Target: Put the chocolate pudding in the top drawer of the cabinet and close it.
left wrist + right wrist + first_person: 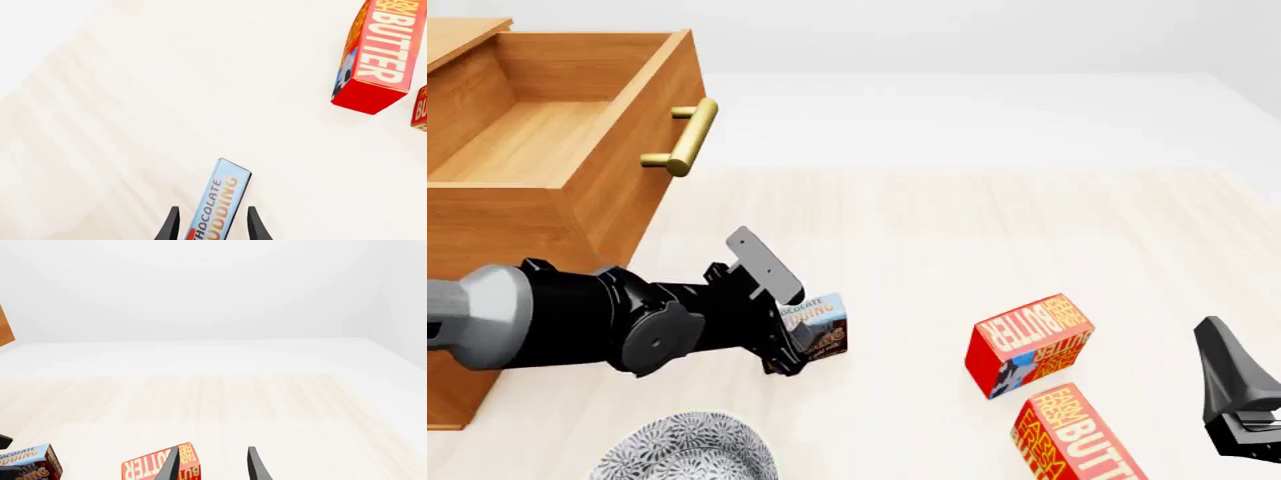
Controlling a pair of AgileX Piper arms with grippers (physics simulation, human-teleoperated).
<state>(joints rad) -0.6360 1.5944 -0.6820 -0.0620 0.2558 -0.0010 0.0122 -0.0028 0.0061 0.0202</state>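
Between the two dark fingers (pixel 172 225) of the left gripper (pixel 805 335) stands the chocolate pudding (pixel 219 202), edge-on, each finger clear of a broad face, so the jaws are still open around the box. The box rests on the table (pixel 961 240). The left arm (pixel 601 320) reaches in low and nearly level, in front of the cabinet (pixel 507 225), whose top drawer (pixel 547 130) stands pulled open. The right gripper (pixel 1241 400) sits at the frame's right edge, fingers apart and holding nothing, partly cut off. Two red butter boxes (pixel 1030 342) lie between the grippers; a patterned bowl (pixel 687 455) is cropped at the bottom.
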